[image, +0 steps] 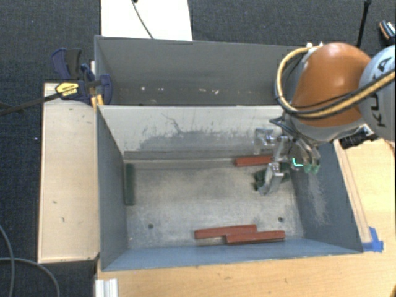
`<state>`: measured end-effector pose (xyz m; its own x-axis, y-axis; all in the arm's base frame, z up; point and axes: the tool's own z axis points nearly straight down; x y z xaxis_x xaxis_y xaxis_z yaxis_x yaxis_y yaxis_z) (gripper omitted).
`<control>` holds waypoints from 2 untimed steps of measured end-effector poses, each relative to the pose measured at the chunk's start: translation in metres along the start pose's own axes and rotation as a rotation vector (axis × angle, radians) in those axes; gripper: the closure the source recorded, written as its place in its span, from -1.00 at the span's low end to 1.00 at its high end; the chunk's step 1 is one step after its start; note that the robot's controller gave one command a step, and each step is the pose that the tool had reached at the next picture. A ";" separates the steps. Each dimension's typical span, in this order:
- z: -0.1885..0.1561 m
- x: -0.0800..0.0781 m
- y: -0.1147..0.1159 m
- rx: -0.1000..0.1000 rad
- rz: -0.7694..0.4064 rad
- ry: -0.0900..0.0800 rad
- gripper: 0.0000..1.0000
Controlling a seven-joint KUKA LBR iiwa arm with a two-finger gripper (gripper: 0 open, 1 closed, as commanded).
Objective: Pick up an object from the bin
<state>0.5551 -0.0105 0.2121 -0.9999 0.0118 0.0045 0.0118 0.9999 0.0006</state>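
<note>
Two red-brown bars [240, 234] lie overlapping end to end along the near wall of the grey bin [185, 73], lower centre of frame. Dark green block [129, 184] sits by the left wall, well apart. Single red-brown bar [252, 161] lies at the foot of the far wall, right of centre. Gripper [268, 181] is low in the bin, just below-right of that bar's right end; spread or pressed together, cannot tell. Orange wrist cover [331, 73] is at upper right.
</note>
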 end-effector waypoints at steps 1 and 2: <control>0.133 -0.034 -0.002 0.000 0.138 -0.001 -1.00; 0.140 -0.028 -0.070 0.003 0.100 -0.003 -1.00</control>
<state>0.5820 -0.0806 0.0723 -0.9937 0.1119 0.0010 0.1119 0.9937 -0.0028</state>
